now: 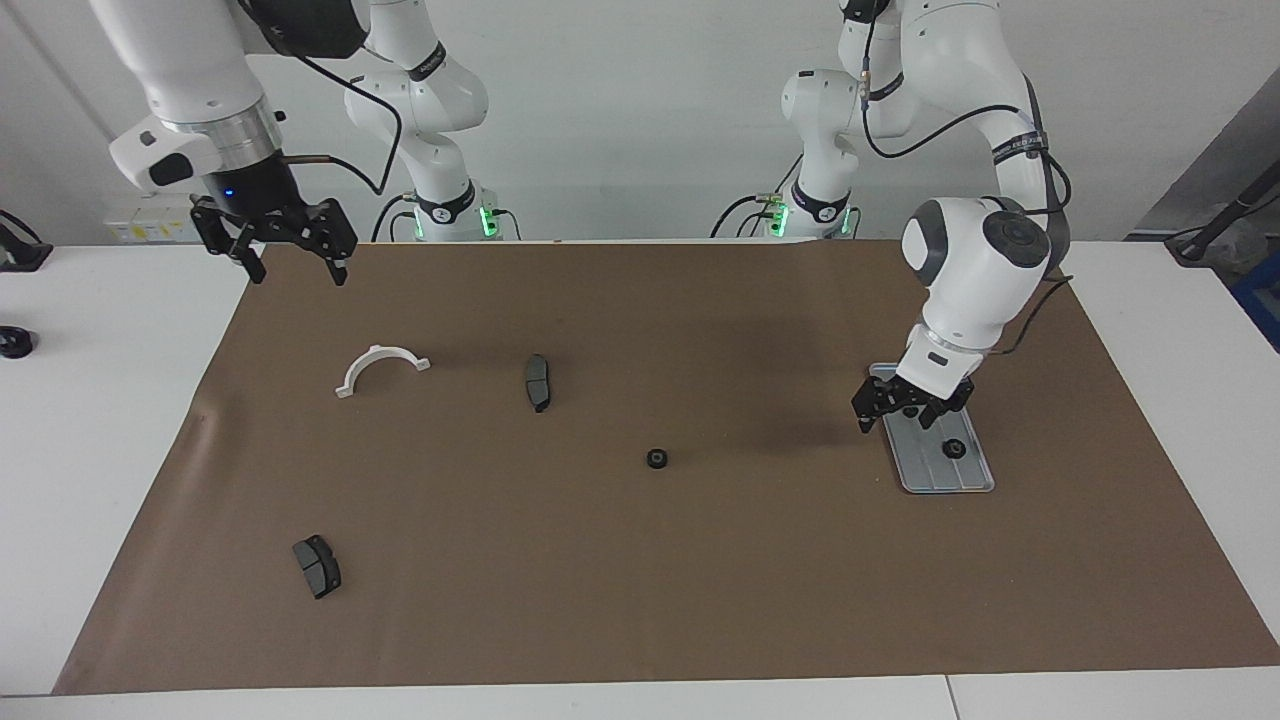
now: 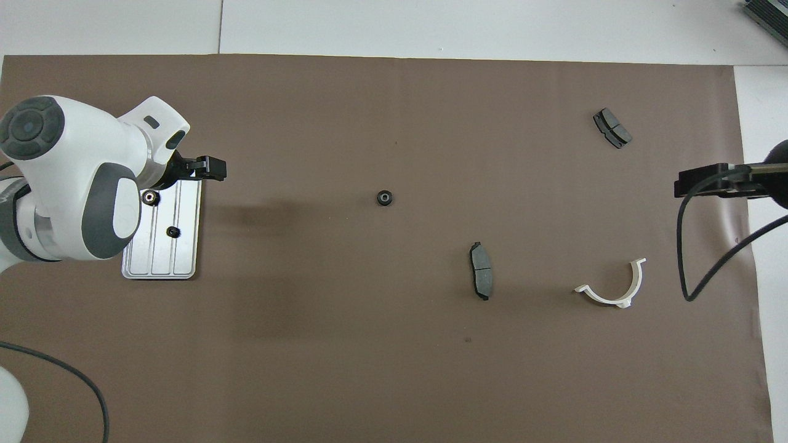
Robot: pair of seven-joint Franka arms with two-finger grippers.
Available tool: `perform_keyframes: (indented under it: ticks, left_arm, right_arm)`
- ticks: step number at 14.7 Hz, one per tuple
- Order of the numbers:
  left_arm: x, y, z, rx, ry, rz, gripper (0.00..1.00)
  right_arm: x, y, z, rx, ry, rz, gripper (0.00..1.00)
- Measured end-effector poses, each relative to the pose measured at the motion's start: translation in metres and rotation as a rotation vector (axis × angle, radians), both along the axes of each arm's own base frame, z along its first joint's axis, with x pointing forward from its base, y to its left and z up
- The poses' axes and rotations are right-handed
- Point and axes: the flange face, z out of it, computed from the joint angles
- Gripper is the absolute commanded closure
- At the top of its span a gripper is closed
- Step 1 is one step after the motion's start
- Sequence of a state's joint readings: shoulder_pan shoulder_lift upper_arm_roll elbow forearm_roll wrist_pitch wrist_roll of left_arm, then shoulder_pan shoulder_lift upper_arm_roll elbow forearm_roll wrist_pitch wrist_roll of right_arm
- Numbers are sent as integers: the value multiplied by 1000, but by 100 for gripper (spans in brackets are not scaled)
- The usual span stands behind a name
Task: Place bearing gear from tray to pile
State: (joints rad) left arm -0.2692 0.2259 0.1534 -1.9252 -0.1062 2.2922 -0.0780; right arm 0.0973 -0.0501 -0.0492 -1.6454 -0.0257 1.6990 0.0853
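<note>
**A:** Bearing gear (image 1: 953,449)?

**B:** Small, black and round, with a hole at the centre. Lies flat on the grooved floor of the tray (image 1: 968,478), apart from the rim.

**A:** And the tray?

**B:** Silver-grey, rectangular, rounded at the corners, with a raised rim and lengthwise grooves. Rests on the brown mat (image 1: 760,580) toward the left arm's end of the tabletop (image 1: 120,420).

**A:** Left gripper (image 1: 897,418)?

**B:** Hangs over the tray, just beside the gear but not touching it. Fingers spread, nothing between them.

**A:** Pile (image 2: 481,271)?

**B:** Loose and scattered, well apart from the tray. Has a second black gear (image 1: 657,459) of the same look near the middle of the mat. Has one dark grey brake pad (image 1: 538,382) nearer to the robots than that gear. Has a white half-ring bracket (image 1: 380,368) beside that pad, toward the right arm's end. Has another brake pad (image 1: 317,566) farther from the robots than the bracket.

**A:** Right gripper (image 1: 298,272)?

**B:** Moves up in the air over the mat's edge at the right arm's end. Fingers wide apart, empty.
</note>
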Motion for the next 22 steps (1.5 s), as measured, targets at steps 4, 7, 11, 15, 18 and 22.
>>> perform_keyframes:
  ticks: [4,7,11,15,18,22]
  left_arm:
    - [-19,45,-37,16,-11,-6,0]
    - [-29,67,-53,22,18,0,0]
    - [-46,75,-69,20,57,12,8]
    - [-58,77,-83,23,39,17,27]
    - [-64,78,-90,25,37,19,42]
    - [-65,78,-86,23,31,19,83]
  right_arm:
    - [19,80,-22,25,-52,50,0]
    - [41,136,-60,47,-93,96,0]
    - [57,236,-143,49,-93,114,0]
    - [58,317,-228,76,-102,109,0]
    - [44,375,-292,58,-93,147,0]
    - [48,383,-320,13,-109,183,12]
